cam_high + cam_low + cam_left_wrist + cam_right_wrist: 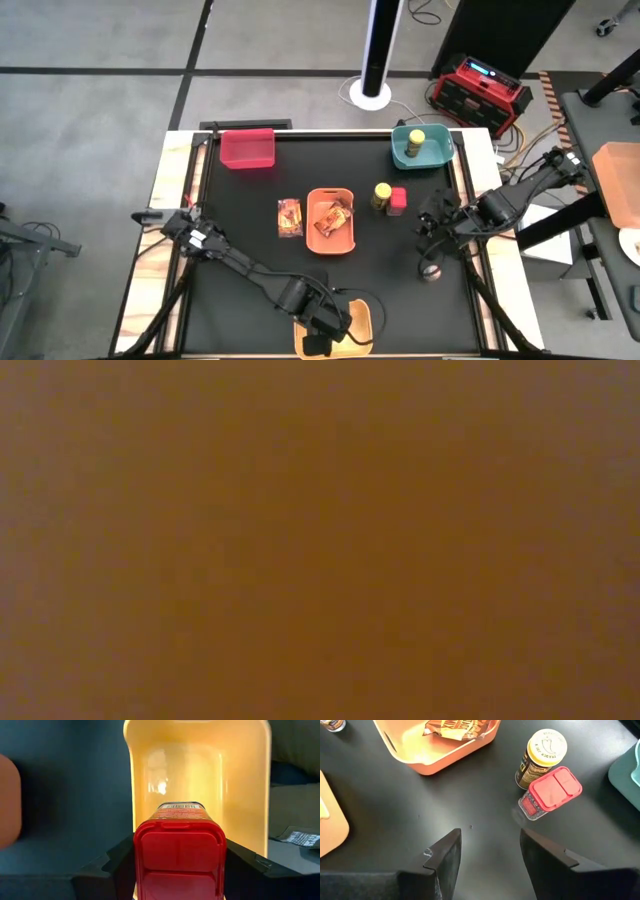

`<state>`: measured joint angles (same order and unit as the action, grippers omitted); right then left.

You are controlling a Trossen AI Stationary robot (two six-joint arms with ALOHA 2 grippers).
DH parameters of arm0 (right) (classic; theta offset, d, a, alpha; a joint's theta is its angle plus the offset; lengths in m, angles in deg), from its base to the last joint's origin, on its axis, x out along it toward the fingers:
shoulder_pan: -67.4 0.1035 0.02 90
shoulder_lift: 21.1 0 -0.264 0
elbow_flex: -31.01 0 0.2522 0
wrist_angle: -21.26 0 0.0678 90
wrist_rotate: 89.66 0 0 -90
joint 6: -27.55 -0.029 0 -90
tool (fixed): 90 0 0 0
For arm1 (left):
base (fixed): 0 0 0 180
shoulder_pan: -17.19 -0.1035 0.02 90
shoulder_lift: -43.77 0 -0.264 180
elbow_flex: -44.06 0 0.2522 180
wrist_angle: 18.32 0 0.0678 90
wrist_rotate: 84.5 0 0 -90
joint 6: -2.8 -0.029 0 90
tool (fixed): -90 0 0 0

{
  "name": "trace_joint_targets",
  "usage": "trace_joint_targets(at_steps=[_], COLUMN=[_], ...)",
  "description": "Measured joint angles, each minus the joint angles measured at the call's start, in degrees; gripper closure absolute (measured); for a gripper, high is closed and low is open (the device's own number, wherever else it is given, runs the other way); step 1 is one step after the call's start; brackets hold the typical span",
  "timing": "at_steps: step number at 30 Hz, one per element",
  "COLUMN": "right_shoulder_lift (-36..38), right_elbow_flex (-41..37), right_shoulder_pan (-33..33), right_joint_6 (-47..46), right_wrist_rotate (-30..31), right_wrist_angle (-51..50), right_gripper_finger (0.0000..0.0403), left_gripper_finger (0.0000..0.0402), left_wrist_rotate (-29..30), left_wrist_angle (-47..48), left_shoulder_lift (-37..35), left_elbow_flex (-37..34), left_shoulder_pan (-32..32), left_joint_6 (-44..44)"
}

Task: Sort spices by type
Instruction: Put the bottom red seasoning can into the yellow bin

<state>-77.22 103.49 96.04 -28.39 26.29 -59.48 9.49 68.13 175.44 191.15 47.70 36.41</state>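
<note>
A: Where is the left tool [179, 870] sitting, and what is it carrying?

B: It is hanging over the yellow bin [358, 318] at the near edge of the table [250, 240]; its fingers are pinching a red-lidded box [179, 852] by the two flat sides, lid toward the camera.

A: How is that box likely handling?

B: Small, rigid plastic, probably light; smooth walls could be slipping, so gripping flat faces low on the body looks safest.

A: And the right tool [490, 852]?

B: Spread and empty, hovering over bare table near the second red-lidded box [551, 792], which is standing right beside a yellow-lidded jar [540, 757]; prying them apart could be tipping the jar.
</note>
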Motion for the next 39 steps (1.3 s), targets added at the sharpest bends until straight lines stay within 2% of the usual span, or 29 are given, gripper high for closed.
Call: trace_joint_targets(at_steps=[20, 39], right_shoulder_lift=[0.0, 0.0], right_elbow_flex=[0.0, 0.0], right_shoulder_pan=[0.0, 0.0], right_joint_6=[0.7, 0.9], right_wrist_rotate=[0.9, 1.2], right_wrist_angle=[0.0, 0.0], right_gripper_finger=[0.0208, 0.0205], left_gripper_finger=[0.02, 0.02], left_wrist_rotate=[3.0, 4.0], left_wrist_angle=[0.0, -4.8], left_shoulder_lift=[0.8, 0.9], left_elbow_flex=[-1.8, -7.9], left_shoulder_pan=[2.6, 2.6], left_joint_6=[4.5, -0.1])
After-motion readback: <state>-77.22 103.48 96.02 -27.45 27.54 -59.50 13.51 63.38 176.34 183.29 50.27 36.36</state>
